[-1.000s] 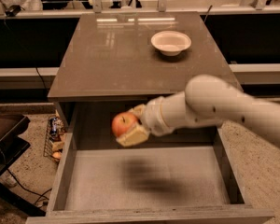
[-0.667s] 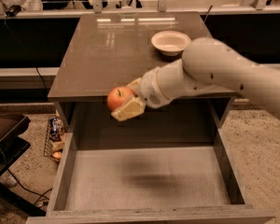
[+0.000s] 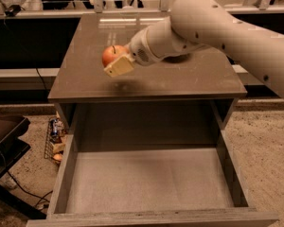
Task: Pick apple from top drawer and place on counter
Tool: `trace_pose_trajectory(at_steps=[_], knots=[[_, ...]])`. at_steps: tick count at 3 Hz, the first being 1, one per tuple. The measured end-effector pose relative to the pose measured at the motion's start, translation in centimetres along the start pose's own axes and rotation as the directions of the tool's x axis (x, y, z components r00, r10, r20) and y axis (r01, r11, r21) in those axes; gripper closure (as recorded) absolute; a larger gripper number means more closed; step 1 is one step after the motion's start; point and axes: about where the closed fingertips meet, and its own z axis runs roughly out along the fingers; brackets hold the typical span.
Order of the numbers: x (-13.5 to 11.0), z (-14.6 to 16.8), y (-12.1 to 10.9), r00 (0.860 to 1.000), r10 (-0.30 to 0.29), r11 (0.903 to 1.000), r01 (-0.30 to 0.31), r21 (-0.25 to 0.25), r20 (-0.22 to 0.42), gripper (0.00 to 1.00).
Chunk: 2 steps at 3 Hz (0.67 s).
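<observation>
Camera view: claw (image 3: 114,62) clenched around the apple (image 3: 111,54), held over the table (image 3: 83,82); top drawer (image 3: 63,175) stands open below.

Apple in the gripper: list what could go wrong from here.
1. The gripper holds the apple above the counter, not on it; released from there, the round fruit may roll off the near edge into the open top drawer.
2. Only one finger pad shows beneath it, so the grip may slip.
</observation>
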Motion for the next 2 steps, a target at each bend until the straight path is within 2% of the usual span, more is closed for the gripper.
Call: trace_pose_trajectory(at_steps=[1,2], knots=[[-1.4,3.2,-3.0,0.997,0.038,0.9968,-0.042,0.068,0.061,1.00],[-0.7,7.2,-4.6,0.992,0.075,0.9932,-0.083,0.081,0.100,1.00]])
